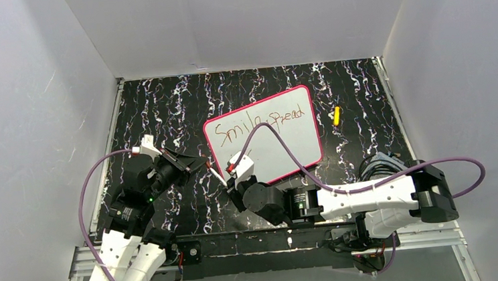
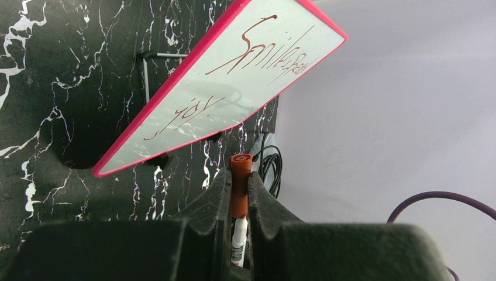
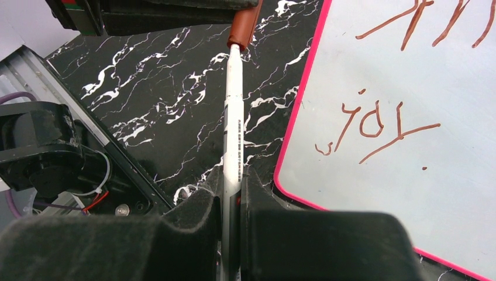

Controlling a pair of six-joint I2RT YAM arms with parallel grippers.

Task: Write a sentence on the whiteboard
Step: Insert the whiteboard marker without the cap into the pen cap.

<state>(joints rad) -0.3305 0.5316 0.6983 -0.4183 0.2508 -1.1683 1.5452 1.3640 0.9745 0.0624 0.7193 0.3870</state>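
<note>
On the black marbled table (image 1: 163,113), the whiteboard (image 1: 290,147) is seen right of centre, with the sentence (image 1: 258,121) set across it in two lines: "Smile, spread" above and "joy" below. The writing is judged complete, so the step in hand is taken to be the capping of the marker. The marker (image 3: 233,123) is gripped by its white barrel in the right gripper (image 3: 233,184), whose jaws are closed narrowly on it just off the board's near-left edge. Its red-brown cap (image 2: 240,172) is clamped between the closed fingers of the left gripper (image 2: 238,196), and the cap is met by the barrel's tip. Whether it is fully seated cannot be told. For the next move, a straight push along the pen's axis is called for, with both grips kept in line, before one side is let go.
</note>
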